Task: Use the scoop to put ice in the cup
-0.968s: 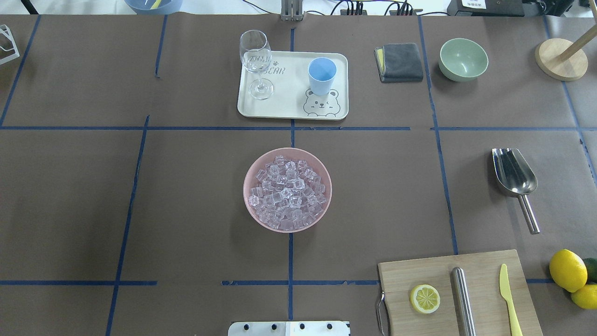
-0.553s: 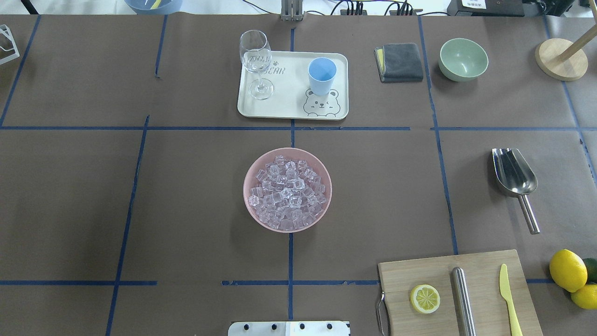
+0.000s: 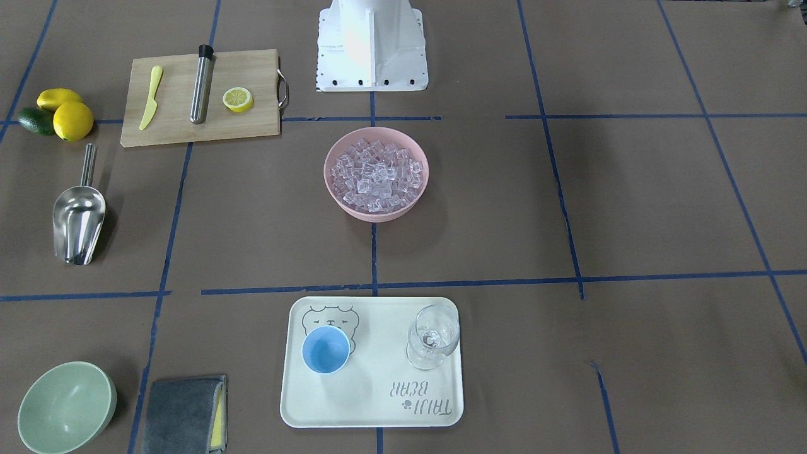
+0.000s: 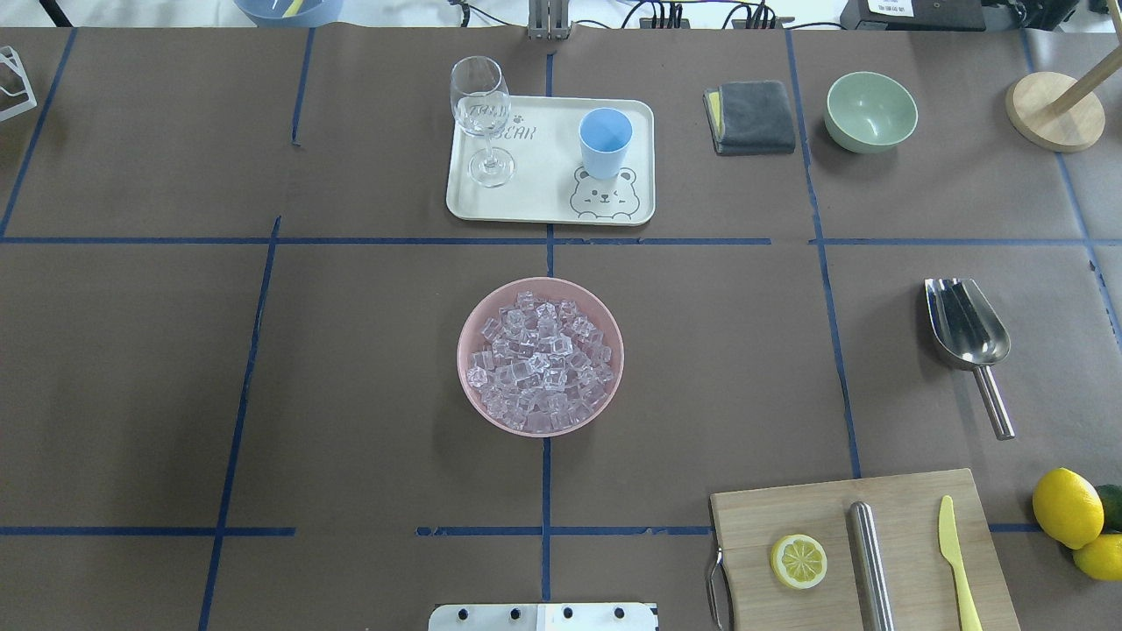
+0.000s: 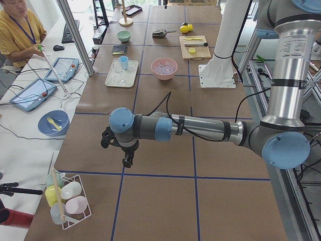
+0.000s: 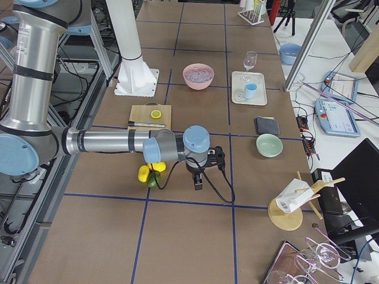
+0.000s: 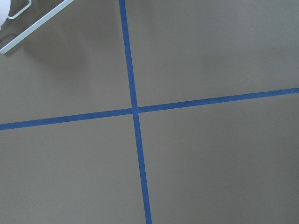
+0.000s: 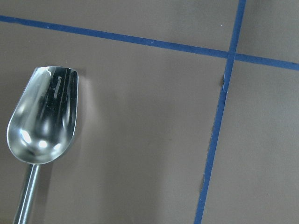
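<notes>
Only the left gripper has moved slightly since a second ago. Front-facing: we log ice (image 3: 376,173) in pink bowl (image 3: 378,214), cup (image 3: 325,350) on tray (image 3: 378,378), scoop (image 3: 77,217) well apart. Right side: right gripper (image 6: 198,183) hangs above table (image 6: 189,236), jaws unreadable. Right wrist: scoop lies lower left, untouched.

Silver arm tubes (image 5: 205,129), light-blue joint caps (image 5: 122,120), black cables (image 5: 171,103)

The only lettering that can be read is printed in grey outline capitals on the cream rectangular plastic tray (image 3: 378,359): two lines (image 3: 427,398), the second "BEAR", the first apparently "TAIJI", with a small paw print beside them. In the overhead view a clear stemmed glass (image 4: 480,105) covers most of the first word. Labels elsewhere are too small to read.
</notes>
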Robot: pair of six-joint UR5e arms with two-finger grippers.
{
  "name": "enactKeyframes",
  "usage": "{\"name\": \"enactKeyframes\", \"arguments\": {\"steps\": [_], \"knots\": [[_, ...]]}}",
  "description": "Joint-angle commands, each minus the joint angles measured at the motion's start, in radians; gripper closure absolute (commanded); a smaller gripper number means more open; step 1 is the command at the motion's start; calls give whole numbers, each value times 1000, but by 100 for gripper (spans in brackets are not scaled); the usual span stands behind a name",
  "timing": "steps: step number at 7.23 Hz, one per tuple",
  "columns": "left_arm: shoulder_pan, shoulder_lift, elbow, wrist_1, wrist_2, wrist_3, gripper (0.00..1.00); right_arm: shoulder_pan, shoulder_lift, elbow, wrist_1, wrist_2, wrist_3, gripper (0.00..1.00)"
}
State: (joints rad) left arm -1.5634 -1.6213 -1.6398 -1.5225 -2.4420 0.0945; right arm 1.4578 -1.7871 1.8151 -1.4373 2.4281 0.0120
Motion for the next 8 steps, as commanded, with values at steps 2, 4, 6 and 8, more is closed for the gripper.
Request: {"name": "enactKeyframes", "arguments": {"steps": [2,4,6,8], "knots": [[11,3,-9,-1,1,2,0,-1,-20,-2,33,16,2,0],[31,3,-9,-4,0,-2,0,-1,-31,1,60,78,8,0],[34,4,-12,-4,0,-2,0,-2,-49,9,81,130,63,0],[39,4,-17,-4,0,-2,0,-45,-64,9,215,132,170,3]]}}
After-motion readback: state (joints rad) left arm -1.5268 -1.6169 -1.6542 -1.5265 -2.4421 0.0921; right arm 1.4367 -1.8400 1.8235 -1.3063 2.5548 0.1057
